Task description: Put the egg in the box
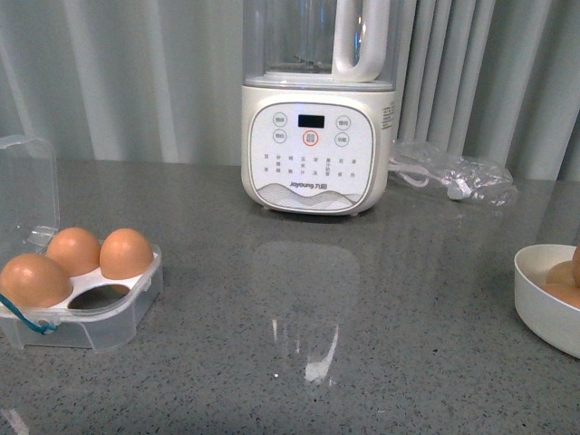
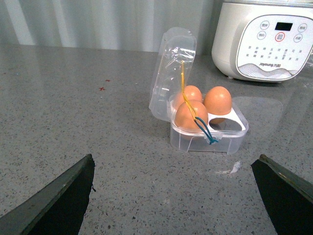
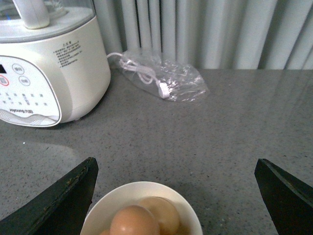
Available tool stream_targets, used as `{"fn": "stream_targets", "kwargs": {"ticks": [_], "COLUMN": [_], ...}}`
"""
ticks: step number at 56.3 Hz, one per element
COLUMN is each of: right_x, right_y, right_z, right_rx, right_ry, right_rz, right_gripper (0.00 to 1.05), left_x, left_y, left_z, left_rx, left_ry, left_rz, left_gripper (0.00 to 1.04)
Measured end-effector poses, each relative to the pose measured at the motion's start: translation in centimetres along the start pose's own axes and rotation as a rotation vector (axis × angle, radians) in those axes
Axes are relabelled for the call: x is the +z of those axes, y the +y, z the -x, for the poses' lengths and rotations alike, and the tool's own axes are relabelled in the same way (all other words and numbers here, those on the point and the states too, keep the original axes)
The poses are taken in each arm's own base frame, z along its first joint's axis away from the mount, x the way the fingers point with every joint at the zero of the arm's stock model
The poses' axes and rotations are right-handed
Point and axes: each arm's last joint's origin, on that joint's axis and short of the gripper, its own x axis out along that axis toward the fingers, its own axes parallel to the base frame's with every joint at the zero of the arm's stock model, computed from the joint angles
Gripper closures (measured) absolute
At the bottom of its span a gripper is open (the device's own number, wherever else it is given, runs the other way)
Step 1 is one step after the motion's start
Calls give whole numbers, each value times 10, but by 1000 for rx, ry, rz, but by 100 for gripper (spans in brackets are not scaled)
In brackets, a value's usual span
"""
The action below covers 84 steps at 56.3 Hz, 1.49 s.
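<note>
Neither arm shows from the front, so each hand can only be judged from its own wrist camera. The left gripper (image 2: 175, 161) has its dark fingers (image 2: 58, 196) spread wide with nothing between them, and the right gripper (image 3: 176, 164) is just as wide and empty.

The white bowl (image 1: 544, 313) at the right edge of the worktop (image 1: 299, 353) is cut off by the frame. The egg (image 3: 134, 221) lies in it on top of other eggs, only partly seen; I cannot count them.

The box (image 1: 113, 322) sits at the left edge, its clear lid (image 1: 23, 181) standing open and running out of view. Three brown eggs (image 1: 126, 254) fill three slots. The fourth slot (image 1: 100, 296), nearest the worktop's middle, is empty. A blue-yellow cord (image 2: 199, 123) drapes over the closest egg.

At the middle of the back edge stands a white blender (image 1: 313, 149), its jug cut off above. Beside it, towards the back right corner, lies a clear plastic bag (image 1: 458, 172) holding a white cable. The stretch between box and bowl is bare grey stone with a glare patch.
</note>
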Motion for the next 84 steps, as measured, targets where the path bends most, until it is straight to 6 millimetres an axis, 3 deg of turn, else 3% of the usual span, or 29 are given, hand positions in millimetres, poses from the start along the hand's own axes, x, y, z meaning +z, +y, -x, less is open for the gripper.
{"fn": "stream_targets", "kwargs": {"ticks": [15, 27, 49, 84], "right_x": [-11, -22, -45, -55], "right_y": [11, 13, 10, 6], "right_z": [-26, -35, -37, -39], "right_rx": [57, 76, 108, 112], "right_ry": [103, 135, 189, 204], "right_rz": [61, 73, 59, 54], "right_gripper": [7, 7, 7, 8], "left_x": [0, 0, 0, 0], "left_y": [0, 0, 0, 0], "left_z": [0, 0, 0, 0], "left_rx": [0, 0, 0, 0], "left_ry": [0, 0, 0, 0], "left_rz": [0, 0, 0, 0], "left_gripper": [7, 7, 7, 7]}}
